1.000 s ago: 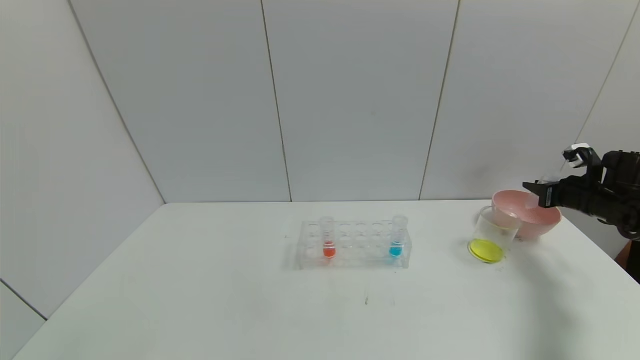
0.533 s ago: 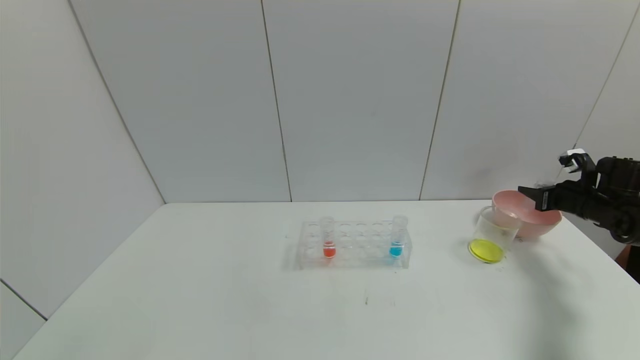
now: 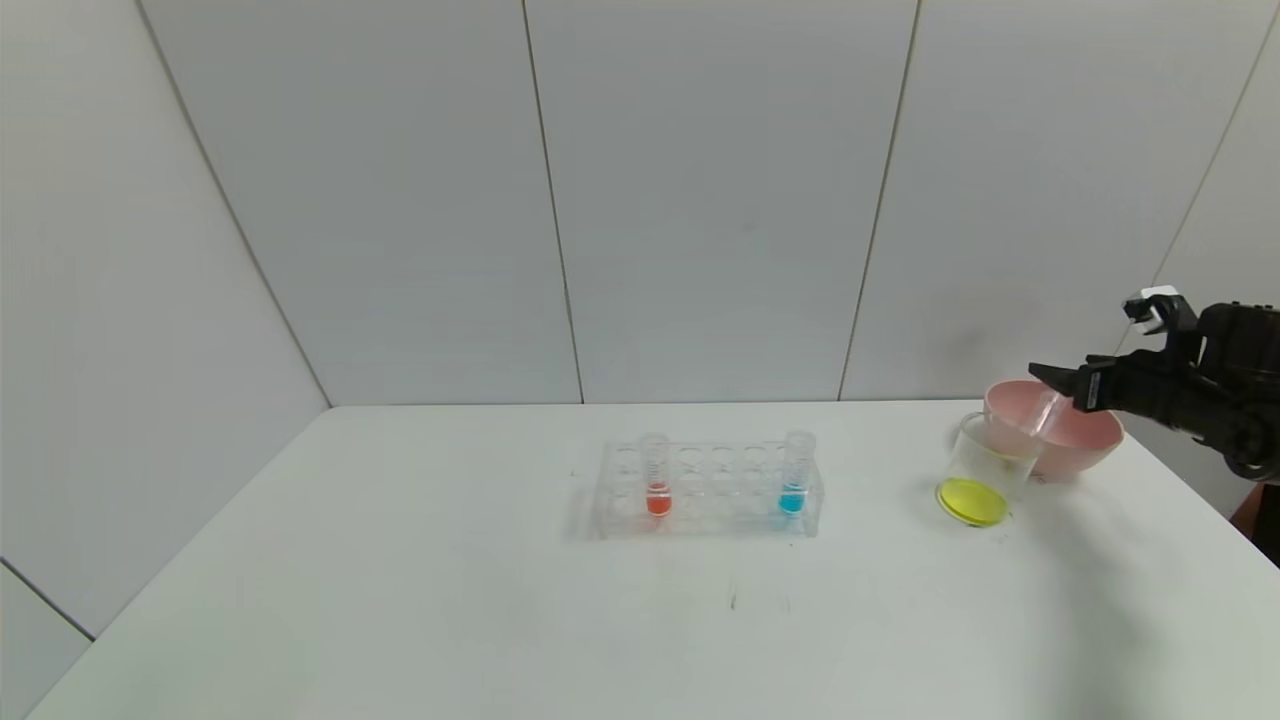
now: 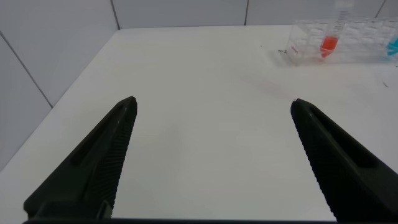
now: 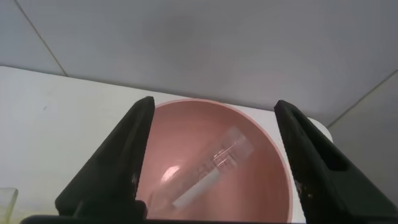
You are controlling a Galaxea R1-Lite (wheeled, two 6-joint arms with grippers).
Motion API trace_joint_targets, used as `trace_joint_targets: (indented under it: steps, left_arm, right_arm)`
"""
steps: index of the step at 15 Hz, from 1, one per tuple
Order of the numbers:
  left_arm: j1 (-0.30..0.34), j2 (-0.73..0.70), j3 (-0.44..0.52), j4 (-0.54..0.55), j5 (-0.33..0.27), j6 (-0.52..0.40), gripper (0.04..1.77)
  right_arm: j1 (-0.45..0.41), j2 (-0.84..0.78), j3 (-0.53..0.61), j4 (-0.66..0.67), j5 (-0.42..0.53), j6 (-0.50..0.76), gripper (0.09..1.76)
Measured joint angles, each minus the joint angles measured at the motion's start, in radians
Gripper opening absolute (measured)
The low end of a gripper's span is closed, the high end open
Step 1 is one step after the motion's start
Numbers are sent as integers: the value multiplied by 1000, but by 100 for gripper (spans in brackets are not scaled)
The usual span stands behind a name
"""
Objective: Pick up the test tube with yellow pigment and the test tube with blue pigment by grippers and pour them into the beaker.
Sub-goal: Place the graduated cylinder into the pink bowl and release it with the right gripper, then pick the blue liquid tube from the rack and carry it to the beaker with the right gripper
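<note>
Now the yellow half of the task reads as done: the beaker [image 3: 985, 470] stands on the counter [image 3: 400, 600], touching the near-left side of a pink bowl [image 3: 1085, 445], with a yellow pool across its bottom; the test tube with yellow pigment [image 5: 214, 171], emptied, lies on its side inside the bowl, seen from the right wrist view. The right hand [image 3: 1050, 378] hangs just above the bowl's rim, its flat black fingers [image 5: 112, 168] spread wide to either side of the bowl's opening, holding nothing and touching nothing; the tube lies free below the gap. The left hand [image 4: 211, 155] is parked off to the left over bare counter, its fingers likewise spread and empty, the rack visible well ahead of it.

The test tube with blue pigment [image 3: 795, 475] stands upright in the right end of a clear rack [image 3: 710, 490] at mid-counter, well apart from the beaker; an orange-red tube [image 3: 655, 478] stands toward the rack's left end and is no part of the job. The step next due, as a judgement, is the blue tube: a hand must lift clear of the bowl, travel to the rack, close on the ridged neck, and draw the tube straight up before tipping it over the beaker; which row of the rack holds the blue tube probably cannot be settled from the head view.
</note>
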Motion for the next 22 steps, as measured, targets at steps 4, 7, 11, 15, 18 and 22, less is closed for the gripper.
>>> trace_joint_targets:
  steps: [4, 7, 11, 15, 18, 22]
  left_arm:
    - [0, 0, 0, 0, 0, 0, 176]
    - [0, 0, 0, 0, 0, 0, 176]
    - [0, 0, 0, 0, 0, 0, 176]
    - [0, 0, 0, 0, 0, 0, 176]
    - [0, 0, 0, 0, 0, 0, 176]
    - [0, 0, 0, 0, 0, 0, 176]
  right_arm:
    - [38, -64, 16, 9, -14, 59, 153]
    - [79, -149, 97, 2, -27, 73, 159]
    - [206, -274, 261, -42, -131, 117, 164]
    - [371, -354, 432, -174, -306, 149, 167]
    - [508, -401, 547, -251, -446, 174, 168]
    - [692, -459, 630, -283, -687, 237, 169]
